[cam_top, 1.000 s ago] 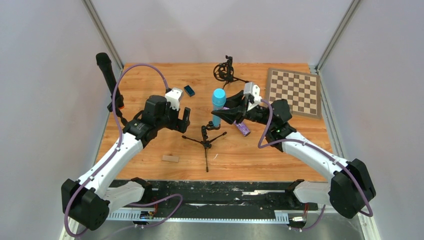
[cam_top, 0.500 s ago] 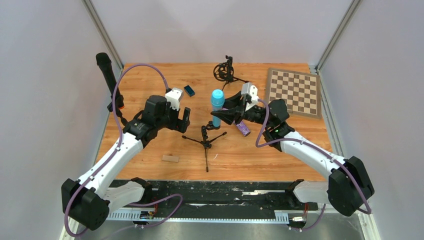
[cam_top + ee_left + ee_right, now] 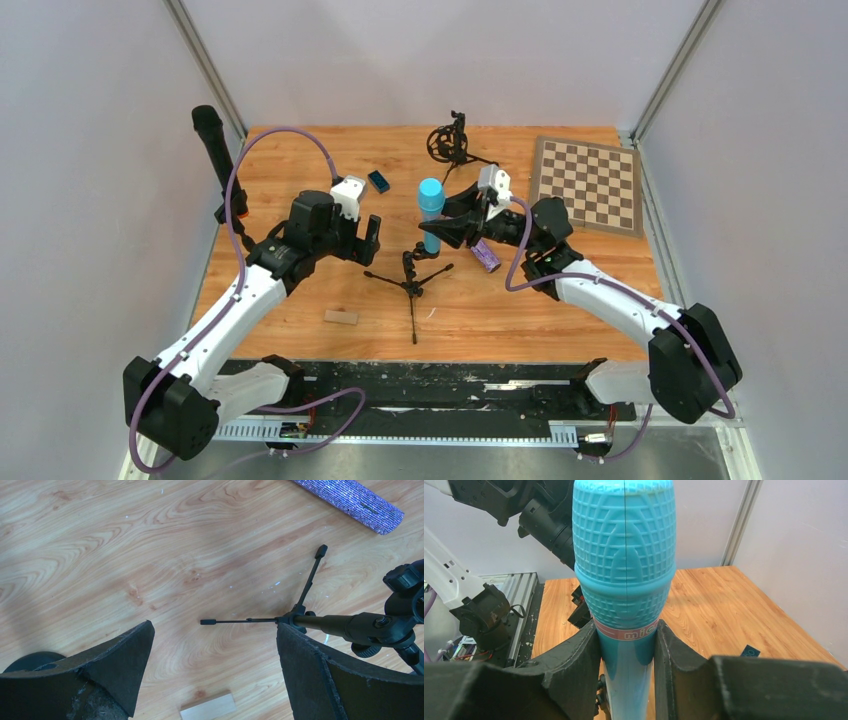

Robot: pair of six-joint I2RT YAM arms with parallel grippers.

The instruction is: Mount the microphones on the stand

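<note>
Top external view: the light blue microphone [image 3: 431, 212] stands upright just behind the tripod stand [image 3: 410, 282]. Its lower end is close to the stand's clip; contact cannot be told.
Right gripper [image 3: 626, 645]: clenched on the light blue microphone, with its foam pads [image 3: 574, 665] pressing the handle just below the head.
Left gripper [image 3: 215, 630]: released, jaws spread wide, hovering left of the tripod stand and grasping nothing.
Step in hand, judged: seating the handle in the clip.
Method advised: line the handle's axis up with the clip, lower it slowly and press straight. The free left gripper could steady the column, since thin legs are likely to skid on smooth wood.
Risk, judged: the hold is high on the handle, so the tail may swing off line.
Light blue microphone, make: moulded plastic with a bulbous grid-ribbed head, a smooth handle and a pink lettered band.
Tripod stand, make: slim black rods with capped feet and a knobbed joint.
Purple glitter microphone [image 3: 485, 256]: lies right of the tripod stand; a rough, sparkling cylinder.
Black microphone [image 3: 212, 150]: upright, well left of and behind the tripod stand, matte. Its mounting cannot be told.
</note>
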